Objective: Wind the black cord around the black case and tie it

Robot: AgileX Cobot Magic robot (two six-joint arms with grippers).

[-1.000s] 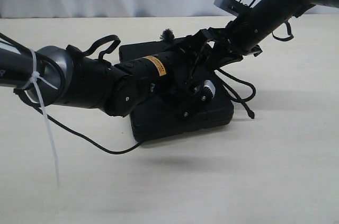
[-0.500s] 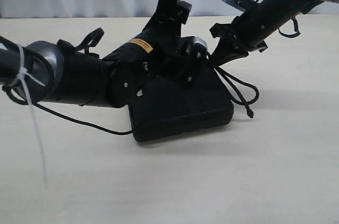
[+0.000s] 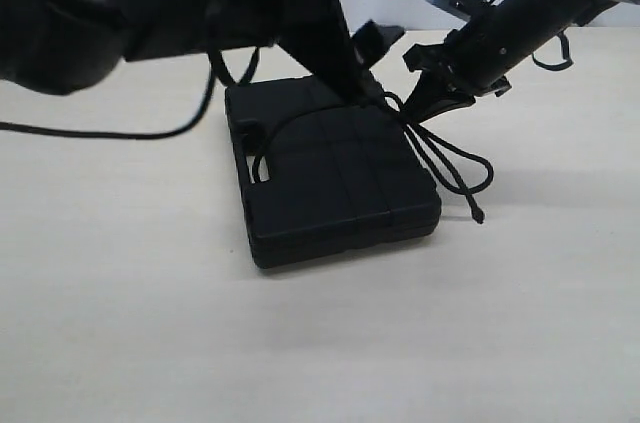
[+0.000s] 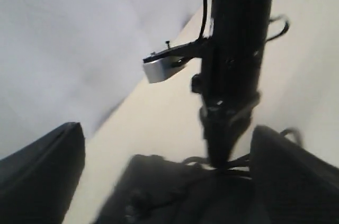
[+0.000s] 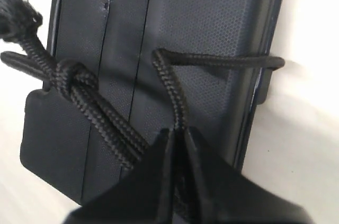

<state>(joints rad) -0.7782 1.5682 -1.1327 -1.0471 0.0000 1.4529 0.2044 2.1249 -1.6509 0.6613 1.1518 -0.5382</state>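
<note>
Left gripper [image 4: 167, 144] lifted; right gripper [image 5: 178, 135] pinches black cord [image 5: 170, 83].

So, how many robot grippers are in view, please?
2: the left gripper hangs open over the far side of the flat matte black plastic case; the right gripper pinches the braided black cord beside it.

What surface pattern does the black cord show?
The black cord shows a braided weave, clearest in the right wrist view.

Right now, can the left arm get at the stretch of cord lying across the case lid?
Probably yes. The left claw hangs open over the black case, and the black cord lies bare across the lid up to the right claw, which pinches it. Nothing sits between.
</note>
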